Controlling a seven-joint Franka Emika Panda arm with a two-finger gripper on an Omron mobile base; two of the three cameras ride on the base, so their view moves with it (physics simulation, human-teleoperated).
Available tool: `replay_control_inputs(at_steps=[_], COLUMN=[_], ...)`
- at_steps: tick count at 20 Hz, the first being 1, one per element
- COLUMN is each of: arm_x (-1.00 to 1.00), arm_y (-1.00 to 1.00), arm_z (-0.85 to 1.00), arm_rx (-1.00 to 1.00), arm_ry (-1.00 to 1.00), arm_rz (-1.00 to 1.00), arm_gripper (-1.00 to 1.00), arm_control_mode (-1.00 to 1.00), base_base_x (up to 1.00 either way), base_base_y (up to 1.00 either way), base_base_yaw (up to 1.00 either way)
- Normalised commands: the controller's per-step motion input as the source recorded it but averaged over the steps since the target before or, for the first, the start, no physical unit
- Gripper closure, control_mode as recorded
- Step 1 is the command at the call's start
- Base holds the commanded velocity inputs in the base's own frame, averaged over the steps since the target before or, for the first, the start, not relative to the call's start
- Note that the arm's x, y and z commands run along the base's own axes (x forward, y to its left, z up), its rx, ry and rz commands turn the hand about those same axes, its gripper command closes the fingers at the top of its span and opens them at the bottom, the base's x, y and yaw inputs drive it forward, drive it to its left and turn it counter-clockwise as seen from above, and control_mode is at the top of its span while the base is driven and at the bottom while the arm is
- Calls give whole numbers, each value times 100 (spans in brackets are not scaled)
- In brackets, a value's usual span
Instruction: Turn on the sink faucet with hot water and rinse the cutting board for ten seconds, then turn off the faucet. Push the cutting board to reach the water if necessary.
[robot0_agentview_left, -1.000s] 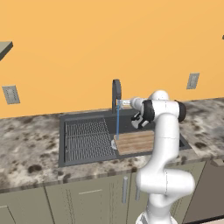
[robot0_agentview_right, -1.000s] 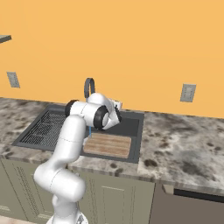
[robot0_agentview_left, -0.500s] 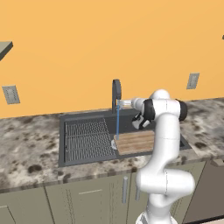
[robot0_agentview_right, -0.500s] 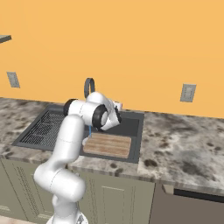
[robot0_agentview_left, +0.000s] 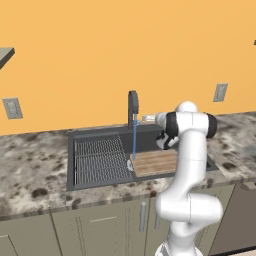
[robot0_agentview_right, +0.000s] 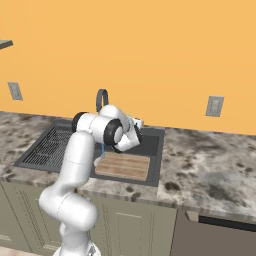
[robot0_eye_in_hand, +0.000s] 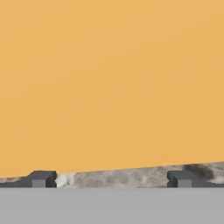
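Observation:
The dark sink faucet (robot0_agentview_left: 132, 104) stands behind the sink (robot0_agentview_left: 71, 150), and a thin blue stream of water (robot0_agentview_left: 134, 140) falls from its spout. The stream lands on the left end of the wooden cutting board (robot0_agentview_left: 156, 162), which lies flat in the right part of the basin. My gripper (robot0_agentview_left: 149, 119) hovers just right of the faucet, at about spout-base height, pointing at the wall. The hand view shows its fingertips (robot0_eye_in_hand: 41, 178) far apart with nothing between them, so the gripper (robot0_eye_in_hand: 111, 179) is open. From the right, the faucet (robot0_agentview_right: 102, 99), board (robot0_agentview_right: 125, 166) and gripper (robot0_agentview_right: 137, 123) show again.
A ridged dark drying rack (robot0_agentview_left: 99, 160) fills the sink's left part. Speckled granite counter (robot0_agentview_left: 30, 170) runs on both sides. Wall outlets (robot0_agentview_left: 12, 107) (robot0_agentview_left: 220, 92) sit on the orange wall. My white arm (robot0_agentview_left: 190, 155) stands over the sink's right end.

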Motion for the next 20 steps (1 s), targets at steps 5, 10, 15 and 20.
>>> replay_control_inputs(at_steps=[5,10,15,20], arm_x=[-18,-8,-5,-5], arm_y=[-81,-49,-26,-11], arm_z=[0,2,17,34], arm_rx=[0,1,4,4], arm_ry=[0,0,2,16], arm_rz=[0,1,1,0], arm_gripper=[-100,-100,-100,-100], arm_control_mode=[-100,-100,-100,-100], base_base_x=[0,0,0,0], base_base_y=[0,0,0,0], base_base_yaw=[0,0,0,0])
